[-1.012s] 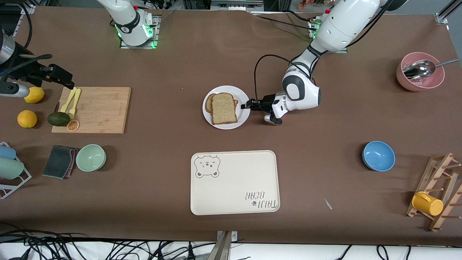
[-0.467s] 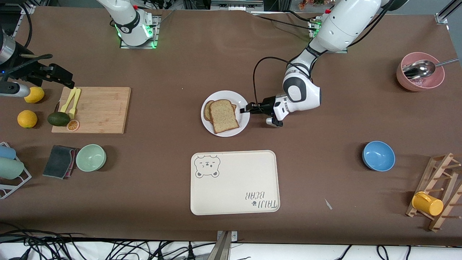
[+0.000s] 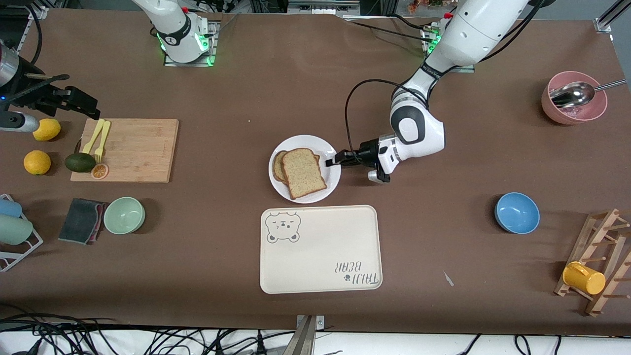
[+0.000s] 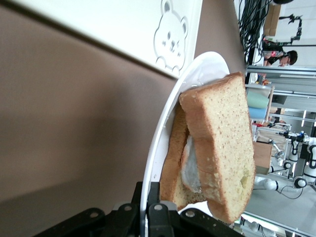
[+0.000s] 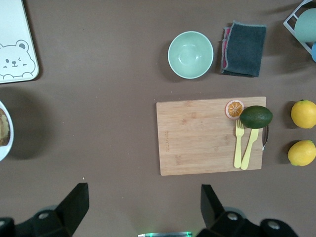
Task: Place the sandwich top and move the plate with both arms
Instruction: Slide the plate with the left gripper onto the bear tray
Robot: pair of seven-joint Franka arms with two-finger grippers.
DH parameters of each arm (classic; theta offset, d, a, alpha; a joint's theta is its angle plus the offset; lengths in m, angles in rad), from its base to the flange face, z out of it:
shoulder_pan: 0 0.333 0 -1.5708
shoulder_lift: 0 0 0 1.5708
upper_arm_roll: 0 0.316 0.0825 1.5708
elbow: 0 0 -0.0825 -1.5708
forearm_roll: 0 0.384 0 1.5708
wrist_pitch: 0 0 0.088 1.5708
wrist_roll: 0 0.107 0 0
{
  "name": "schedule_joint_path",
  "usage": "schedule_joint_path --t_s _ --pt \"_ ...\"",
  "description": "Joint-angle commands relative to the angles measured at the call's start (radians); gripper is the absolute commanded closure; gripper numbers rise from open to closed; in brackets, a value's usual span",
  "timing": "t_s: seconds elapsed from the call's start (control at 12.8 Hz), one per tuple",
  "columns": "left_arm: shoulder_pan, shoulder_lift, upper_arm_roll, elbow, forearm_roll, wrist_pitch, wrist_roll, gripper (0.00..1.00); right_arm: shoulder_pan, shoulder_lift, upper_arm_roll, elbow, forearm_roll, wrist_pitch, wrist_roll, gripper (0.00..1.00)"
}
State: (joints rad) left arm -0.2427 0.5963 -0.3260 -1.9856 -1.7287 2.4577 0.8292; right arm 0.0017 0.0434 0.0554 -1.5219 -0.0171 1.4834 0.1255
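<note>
Left tool (image 3: 331, 161) clamped on the plate (image 3: 328, 148) rim; plate now closer to the tray (image 3: 320, 249) than 1 second ago.

Over the last second the plate has been lifted and carried toward the front camera, from mid-surface to just short of the cream bear tray's edge, and has turned slightly. The sandwich top (image 3: 302, 172) lies on the plate over a lower slice (image 3: 278, 165); the left wrist view shows the sandwich top (image 4: 222, 143) tilted on that slice, with something pale between them, and the plate (image 4: 163, 143) rim running into the closed tool (image 4: 148, 217). The right tool (image 5: 143, 207), its fingers (image 5: 74, 200) spread wide and holding nothing, waits as before above the surface (image 3: 236, 88) by the cutting board (image 5: 210, 136) at the right arm's end.
</note>
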Motion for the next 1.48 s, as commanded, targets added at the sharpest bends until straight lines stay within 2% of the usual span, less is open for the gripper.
schedule_joint_path --t_s 0.0,0.23,0.47,0.62,0.93,1.17,1.25,1.4 --pt "-0.001 -0.014 0.021 0.051 0.053 0.020 -0.079 1.00 -0.003 -0.017 -0.002 -0.011 0.006 -0.011 -0.018 0.00" --pt "-0.009 0.022 0.065 0.151 0.075 0.021 -0.148 1.00 -0.005 -0.017 -0.002 -0.009 0.006 -0.011 -0.017 0.00" --pt "-0.020 0.132 0.099 0.308 0.077 0.023 -0.156 1.00 -0.003 -0.017 0.000 -0.011 0.006 -0.011 -0.017 0.00" --pt "-0.029 0.184 0.113 0.368 0.112 0.033 -0.159 1.00 -0.003 -0.016 0.000 -0.011 0.006 -0.011 -0.017 0.00" --pt "-0.066 0.318 0.137 0.552 0.115 0.138 -0.189 1.00 -0.003 -0.014 0.000 -0.012 0.006 -0.008 -0.017 0.00" --pt "-0.156 0.355 0.252 0.594 0.112 0.138 -0.239 1.00 -0.003 -0.014 0.001 -0.012 0.006 -0.006 -0.017 0.00" --pt "-0.164 0.387 0.263 0.632 0.112 0.138 -0.248 1.00 -0.003 -0.013 0.001 -0.012 0.006 -0.006 -0.017 0.00" --pt "-0.162 0.395 0.263 0.642 0.112 0.138 -0.251 1.00 -0.003 -0.013 0.001 -0.014 0.006 -0.006 -0.017 0.00"
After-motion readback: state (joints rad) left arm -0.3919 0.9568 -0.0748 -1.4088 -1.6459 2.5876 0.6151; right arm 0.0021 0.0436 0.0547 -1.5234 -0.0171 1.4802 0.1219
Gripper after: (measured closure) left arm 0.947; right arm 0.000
